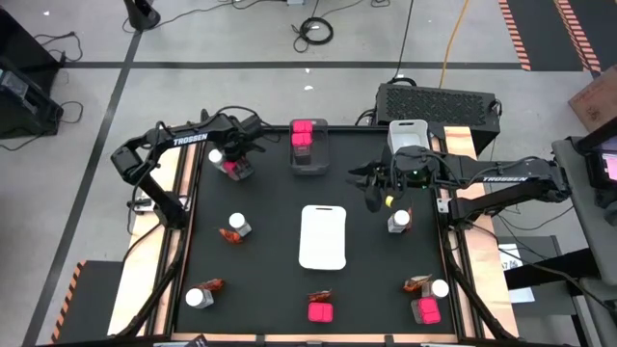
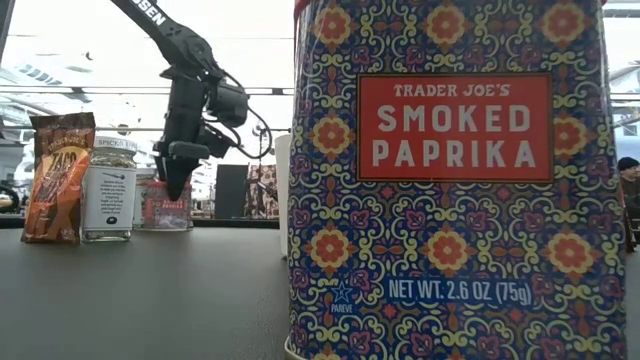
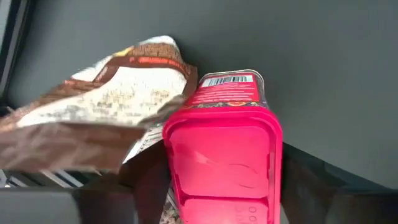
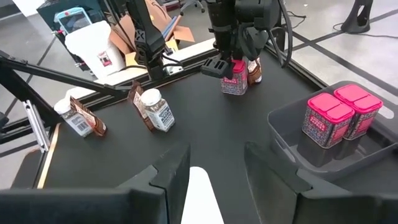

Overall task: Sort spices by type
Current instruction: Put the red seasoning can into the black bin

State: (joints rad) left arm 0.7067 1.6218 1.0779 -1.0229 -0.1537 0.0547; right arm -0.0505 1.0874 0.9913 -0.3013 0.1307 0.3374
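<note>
Near the table's far left corner, left pincer [image 1: 234, 157] sat directly over a pink paprika tin [image 1: 236, 169], fingers straddling it. Left wrist view showed the tin's pink lid [image 3: 222, 163] square between the two fingers, a red-brown spice packet [image 3: 99, 106] touching the tin on one side. Fingers looked parted around the tin, not yet clearly pinching it; can't call it a grip from these views. Tin stood upright, long axis vertical, so the approach was straight down from above with the tin centred under the pincer. My read: the packet leaning on the tin is the risk, it could get dragged along on lift.

Grey bin [image 1: 309, 149] at the far edge, centre, already held two pink tins [image 1: 304, 135]. That bin lay just to the right of the left pincer, so the left arm was clearly the nearer one for this carry.

Right pincer [image 1: 374, 198] hovered toward the right side of the table, near a white-capped jar [image 1: 399, 222]; fingers partly open, holding nothing.

Still unsorted: jar plus packet [image 1: 234, 227] left of the white tray [image 1: 323, 236], jar plus packet [image 1: 202, 293] near left corner, tin plus packet [image 1: 321, 306] near edge centre, and a tin, jar and packet [image 1: 426, 297] near right corner.
</note>
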